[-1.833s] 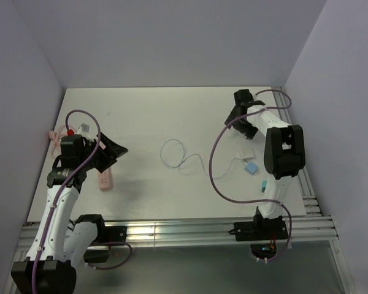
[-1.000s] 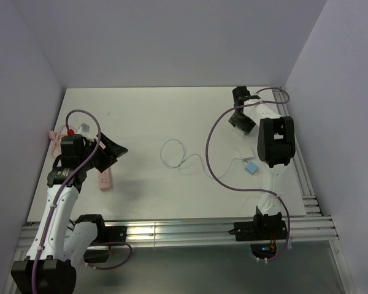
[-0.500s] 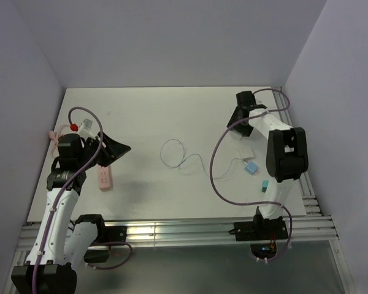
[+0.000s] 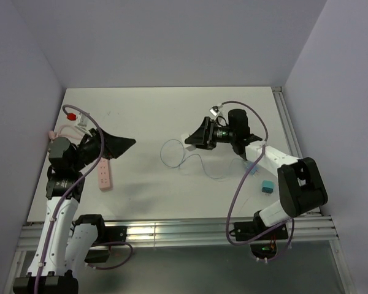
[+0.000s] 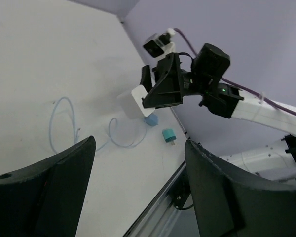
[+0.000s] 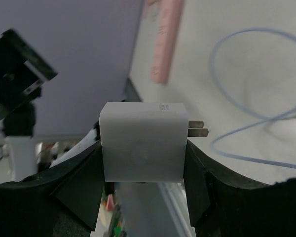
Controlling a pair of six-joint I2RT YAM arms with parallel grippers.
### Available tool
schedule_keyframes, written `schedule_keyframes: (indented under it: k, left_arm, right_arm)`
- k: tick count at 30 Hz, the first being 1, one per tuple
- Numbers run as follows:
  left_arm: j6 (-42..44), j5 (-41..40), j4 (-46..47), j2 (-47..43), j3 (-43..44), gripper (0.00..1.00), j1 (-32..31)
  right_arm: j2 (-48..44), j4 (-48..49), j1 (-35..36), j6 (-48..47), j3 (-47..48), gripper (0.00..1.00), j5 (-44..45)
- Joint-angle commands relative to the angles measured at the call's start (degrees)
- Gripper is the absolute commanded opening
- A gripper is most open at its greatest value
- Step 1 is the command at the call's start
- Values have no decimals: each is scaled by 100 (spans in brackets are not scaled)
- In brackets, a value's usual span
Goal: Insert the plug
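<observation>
The plug (image 6: pixel 144 143) is a white block with two metal prongs, gripped by its sides in my right gripper (image 6: pixel 144 148). In the top view the right gripper (image 4: pixel 187 139) holds the plug (image 4: pixel 185 136) above mid-table, prongs pointing down toward the table. The pink socket strip (image 6: pixel 165 39) lies far to the side of the prongs. My left gripper (image 4: pixel 124 147) hovers open and empty just right of the strip, facing the plug (image 5: pixel 138 98). The left gripper (image 5: pixel 139 143) has nothing between its fingers.
A thin pale cable (image 4: pixel 172 150) loops on the table under the right gripper, seen again as the cable (image 5: pixel 61 123). A blue block (image 5: pixel 150 121) and a teal adapter (image 4: pixel 267 186) lie at the right. Walls close in on both sides; a metal rail (image 4: pixel 172 233) runs along the near edge.
The right arm swung from the back right corner to mid-table and now holds the white plug, which lay on the table before. The left gripper rose and turned rightward.
</observation>
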Motion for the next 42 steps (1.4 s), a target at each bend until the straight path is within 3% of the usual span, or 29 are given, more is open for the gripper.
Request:
schedule_keyframes:
  k: [1,6,10,12,15,22,26,35,42]
  left_arm:
    - [120,887,1148,-212,133,79,-14]
    - [-168,1723,2421,-204,178,82,-233]
    - [294,2040,2907,-335,248,84,-733]
    - [1186,2041,2645,-432,353,86,-1269]
    - [2172,1953,2206,-590,528,95,-1964]
    - [2466,2611,2318,-310,828,94,-2413]
    - [3159,2849,1433,-117,1205,91,-2764]
    - [3556,3411,676,525,1723,84,-3300]
    - [4049,3272,-134,929,2014,79,-3758]
  right_arm:
    - [-566,2250,267,1387,-120,0,-1653]
    - [-1120,3243,882,2257,-209,0,-2024]
    - [-1541,2728,1592,2031,89,0,-2113]
    - [-1753,2095,1892,1582,222,0,-2043]
    - [-1955,1882,2411,1485,441,0,-1902]
    - [-1920,1654,3141,1546,732,0,-1867]
    - [-1850,1574,3326,1581,899,0,-1831]
    - [-1666,1207,3537,1415,1206,0,-1858]
    - [-1446,1284,3546,1467,1338,0,-1972]
